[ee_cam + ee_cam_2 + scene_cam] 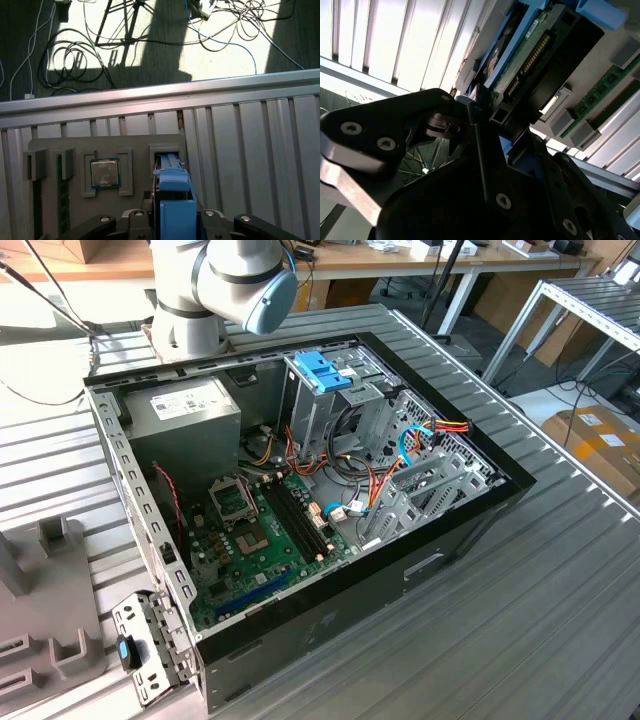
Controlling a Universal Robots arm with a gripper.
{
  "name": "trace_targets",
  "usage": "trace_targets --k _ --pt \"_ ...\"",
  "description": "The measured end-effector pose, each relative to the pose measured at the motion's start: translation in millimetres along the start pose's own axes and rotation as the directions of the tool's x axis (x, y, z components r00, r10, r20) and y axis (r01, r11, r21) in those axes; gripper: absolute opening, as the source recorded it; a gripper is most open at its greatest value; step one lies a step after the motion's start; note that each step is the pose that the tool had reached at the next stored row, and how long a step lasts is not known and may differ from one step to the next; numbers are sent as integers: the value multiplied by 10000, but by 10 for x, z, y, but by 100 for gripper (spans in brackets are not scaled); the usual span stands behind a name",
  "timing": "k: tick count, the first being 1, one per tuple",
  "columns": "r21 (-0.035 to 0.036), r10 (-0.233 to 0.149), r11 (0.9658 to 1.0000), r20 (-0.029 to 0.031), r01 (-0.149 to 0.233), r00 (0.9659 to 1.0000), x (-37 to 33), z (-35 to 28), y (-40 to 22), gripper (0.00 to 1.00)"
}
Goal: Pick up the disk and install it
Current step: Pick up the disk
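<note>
Pick-up step: the gripper (175, 220) straddles the blue-railed disk (172, 187), which stands in a grey holder (132, 142) — clamped or not, I cannot tell. Freeing it likely calls for a straight pull.

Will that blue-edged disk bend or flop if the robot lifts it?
Probably not: the disk looks like a rigid slab with hard blue rails. Its bare circuit board and connector pins, seen in the second wrist view, look delicate, so knocks could harm it. Standing on edge in the grey holder, it might tip once freed.
</note>
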State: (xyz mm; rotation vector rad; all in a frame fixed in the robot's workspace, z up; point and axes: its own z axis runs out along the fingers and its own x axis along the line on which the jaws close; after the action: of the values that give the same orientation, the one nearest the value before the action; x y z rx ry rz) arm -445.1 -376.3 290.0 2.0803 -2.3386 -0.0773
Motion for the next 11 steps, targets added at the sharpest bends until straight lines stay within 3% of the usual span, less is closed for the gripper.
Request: trace_targets --k 11 --pt "-14 -3 10000 88 3 10000 -2 -83 4 37"
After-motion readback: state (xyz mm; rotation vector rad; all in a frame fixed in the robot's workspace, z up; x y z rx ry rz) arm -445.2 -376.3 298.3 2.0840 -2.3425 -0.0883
